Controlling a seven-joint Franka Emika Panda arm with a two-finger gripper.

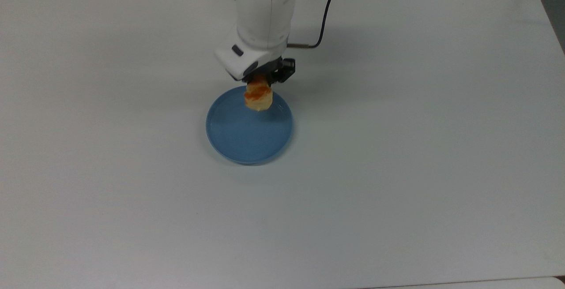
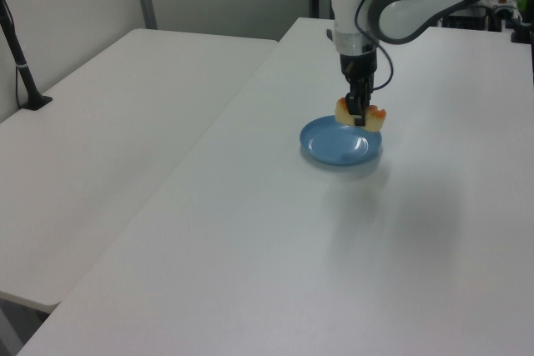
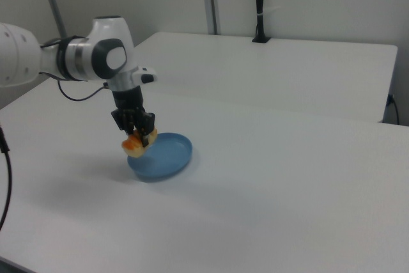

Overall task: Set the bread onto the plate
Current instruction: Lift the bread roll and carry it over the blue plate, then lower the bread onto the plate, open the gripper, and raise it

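The bread [image 1: 258, 97] is held clamped in the tool [image 1: 261, 81], raised clear above the plate [image 1: 234, 143] near its far rim in the top view, so the plate's centre lies below and slightly nearer.

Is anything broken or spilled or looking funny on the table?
Nothing stands out. The bread is whole, shut in the gripper and held in the air over the far part of the plate. The plate sits flat on the white table, with no crumbs or spills around it.
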